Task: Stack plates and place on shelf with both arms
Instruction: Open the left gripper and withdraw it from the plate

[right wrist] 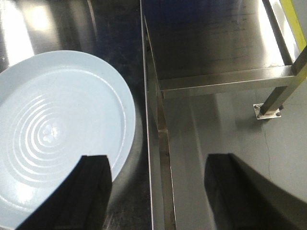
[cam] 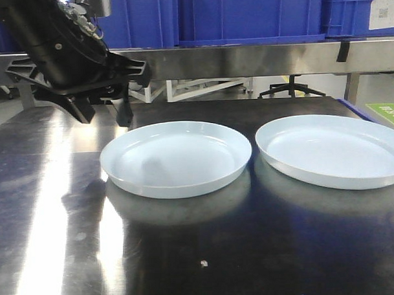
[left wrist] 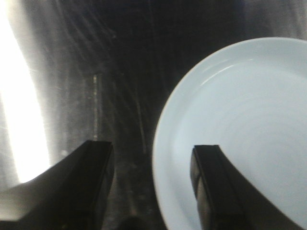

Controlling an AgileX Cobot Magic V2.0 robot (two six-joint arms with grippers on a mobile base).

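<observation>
Jaws wide apart on both arms! Left plate (left wrist: 240,120) has its rim between the left jaws, one finger above it, the other above bare surface (left wrist: 120,72). Right plate (right wrist: 57,134) lies under one finger of the right jaws, the other past the surface edge.

1. I can read no word or number in any of my three views.
2. Far to the right of the left gripper (cam: 105,113) and higher, a white paper label (cam: 384,11) on a blue plastic crate (cam: 344,13) carries a QR-type code. Its print is too small for me to read.
3. Also far right of it, at about its height, a green sign (cam: 385,110) shows white marks I cannot make out.
</observation>
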